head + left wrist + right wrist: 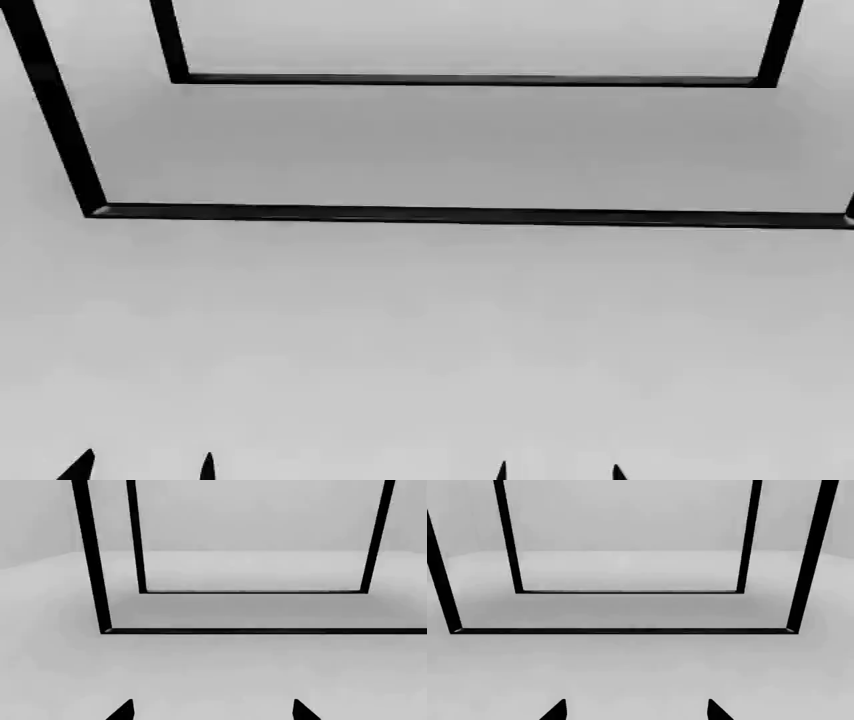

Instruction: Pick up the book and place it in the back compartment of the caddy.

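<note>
the left end effector (pixel 144 468) and right end effector (pixel 559 470) show only as dark fingertips, each pair spread apart and holding nothing. beyond them lies bare grey floor (pixel 427 330), then black frame bars (pixel 467 214), the nearer standing well ahead of the tips with open room between. no book or caddy is in view, so by my judgement nothing of the task is done yet.

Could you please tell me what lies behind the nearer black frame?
Behind the nearer black frame stands a second black frame on the same grey floor, a grey wall beyond. Nothing is covered; neither book nor caddy shows.
</note>
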Controlling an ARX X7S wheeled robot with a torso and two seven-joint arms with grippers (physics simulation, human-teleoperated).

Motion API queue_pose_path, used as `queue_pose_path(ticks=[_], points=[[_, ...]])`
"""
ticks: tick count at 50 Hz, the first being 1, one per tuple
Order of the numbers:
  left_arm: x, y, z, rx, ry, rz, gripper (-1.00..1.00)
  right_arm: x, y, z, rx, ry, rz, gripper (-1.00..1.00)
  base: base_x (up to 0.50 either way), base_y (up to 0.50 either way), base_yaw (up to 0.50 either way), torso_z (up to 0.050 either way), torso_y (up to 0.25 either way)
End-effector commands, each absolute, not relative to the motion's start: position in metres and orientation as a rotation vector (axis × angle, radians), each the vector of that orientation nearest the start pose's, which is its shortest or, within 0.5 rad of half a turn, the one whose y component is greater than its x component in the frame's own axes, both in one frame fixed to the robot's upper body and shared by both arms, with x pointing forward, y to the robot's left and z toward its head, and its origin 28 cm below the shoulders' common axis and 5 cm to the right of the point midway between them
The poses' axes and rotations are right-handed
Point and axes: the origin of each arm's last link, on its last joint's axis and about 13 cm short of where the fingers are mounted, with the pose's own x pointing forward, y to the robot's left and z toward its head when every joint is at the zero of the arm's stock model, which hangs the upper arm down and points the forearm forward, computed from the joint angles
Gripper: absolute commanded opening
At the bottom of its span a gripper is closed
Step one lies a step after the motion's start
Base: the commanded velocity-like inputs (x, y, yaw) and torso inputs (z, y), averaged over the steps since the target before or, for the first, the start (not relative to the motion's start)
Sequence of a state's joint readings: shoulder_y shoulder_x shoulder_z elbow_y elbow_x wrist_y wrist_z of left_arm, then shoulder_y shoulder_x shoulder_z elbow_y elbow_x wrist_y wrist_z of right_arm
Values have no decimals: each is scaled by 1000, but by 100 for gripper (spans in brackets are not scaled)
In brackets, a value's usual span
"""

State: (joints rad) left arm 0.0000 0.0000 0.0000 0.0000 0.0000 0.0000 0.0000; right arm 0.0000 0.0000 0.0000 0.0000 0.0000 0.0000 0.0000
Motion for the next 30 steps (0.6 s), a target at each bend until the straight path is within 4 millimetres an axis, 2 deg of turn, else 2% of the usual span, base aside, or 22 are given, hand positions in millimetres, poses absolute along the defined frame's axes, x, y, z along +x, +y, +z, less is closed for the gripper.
queue_pose_path(ticks=[1,15,30], points=[[210,205,13,0,0,0,100,210,-96,13,0,0,0,100,0,0,0,0,0],[209,206,11,-13,8,-10,100,209,-93,11,5,2,16,100,0,0,0,0,0],[209,206,14,-8,-3,-27,100,209,-92,10,4,1,17,100,0,0,0,49,0]])
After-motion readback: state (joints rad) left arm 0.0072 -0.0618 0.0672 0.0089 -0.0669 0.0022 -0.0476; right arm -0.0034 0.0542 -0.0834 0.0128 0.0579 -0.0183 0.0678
